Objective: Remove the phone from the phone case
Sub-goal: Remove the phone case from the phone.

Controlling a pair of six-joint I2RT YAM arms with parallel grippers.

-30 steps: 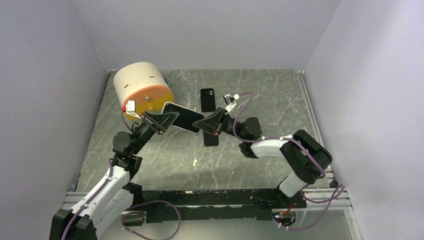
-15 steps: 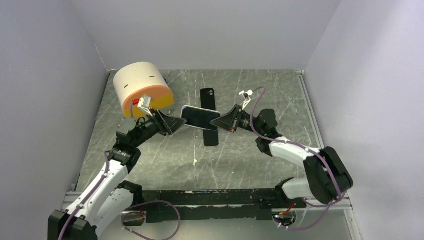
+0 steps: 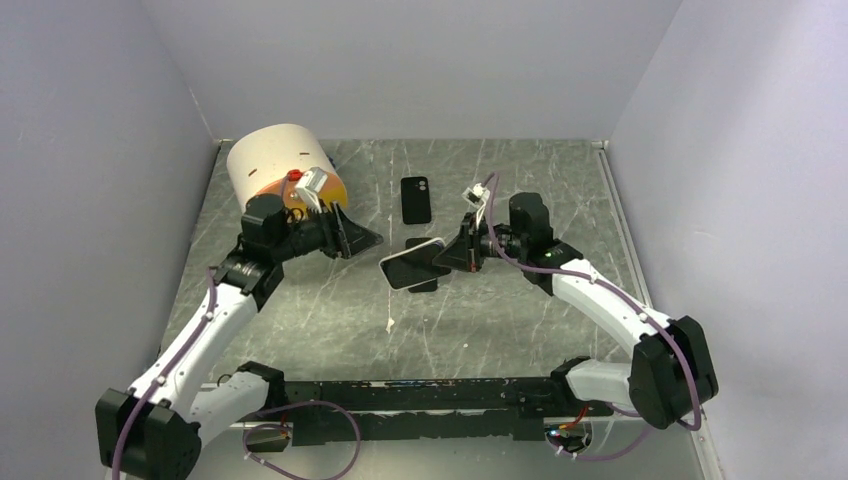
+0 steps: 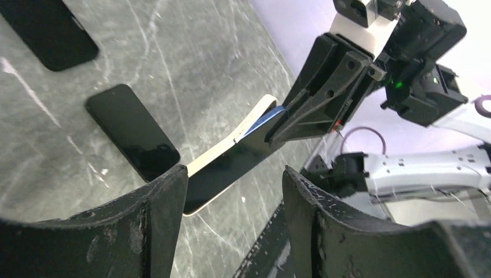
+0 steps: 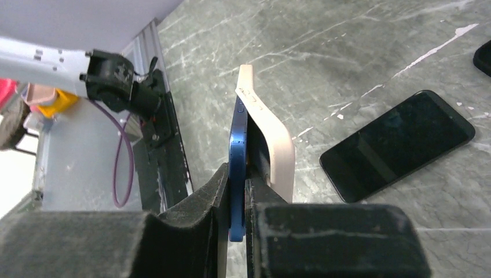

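Observation:
The blue phone (image 5: 237, 145) sits in a beige case (image 5: 272, 145), held above the table. The case's near end is peeled off the phone. My right gripper (image 5: 238, 180) is shut on the phone's edge, with one finger between phone and case. In the top view the phone and case (image 3: 408, 267) hang left of my right gripper (image 3: 452, 255). My left gripper (image 3: 360, 240) is open and empty, a little to their left. In the left wrist view my open left gripper (image 4: 234, 191) frames the cased phone (image 4: 231, 156) without touching it.
A black phone (image 3: 416, 200) lies on the table at the back. Another black phone (image 3: 426, 281) lies under the held one and shows in the wrist views (image 4: 132, 130) (image 5: 399, 145). A beige and orange cylinder (image 3: 275, 170) stands at back left. A white scrap (image 3: 389, 324) lies nearer.
My left gripper has let go of the cased phone. My right gripper now holds it alone, lower and tilted.

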